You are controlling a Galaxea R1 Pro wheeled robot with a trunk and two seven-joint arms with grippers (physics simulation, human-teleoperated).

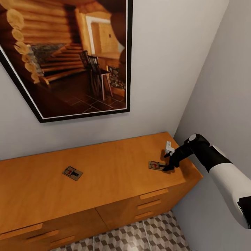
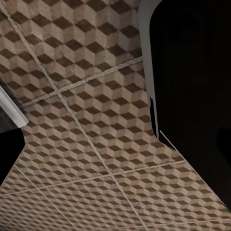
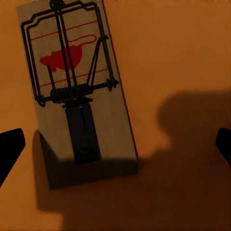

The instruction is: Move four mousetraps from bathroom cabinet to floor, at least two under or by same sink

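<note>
Two mousetraps lie on the flat top of the orange-brown cabinet (image 1: 115, 157): one (image 1: 72, 173) left of the middle, the other (image 1: 156, 165) near the right end. My right gripper (image 1: 168, 163) hangs just over the right end of that second trap. In the right wrist view the trap (image 3: 72, 86) lies flat, wire bar and red mouse print facing up. The right gripper (image 3: 115, 149) is open, its black fingertips (image 3: 9, 151) far apart and holding nothing. The left gripper (image 2: 115, 154) hangs over the cube-patterned bathroom floor (image 2: 86, 96), one dark fingertip (image 2: 9, 154) out wide.
A large black-framed picture (image 1: 69, 55) hangs on the wall above the cabinet. A grey side wall (image 1: 223, 87) stands close to the cabinet's right end and my right arm. Drawers with bar handles (image 1: 153, 194) face me, with the tiled floor (image 1: 150, 233) below. A dark body part (image 2: 192, 96) blocks one side of the left wrist view.
</note>
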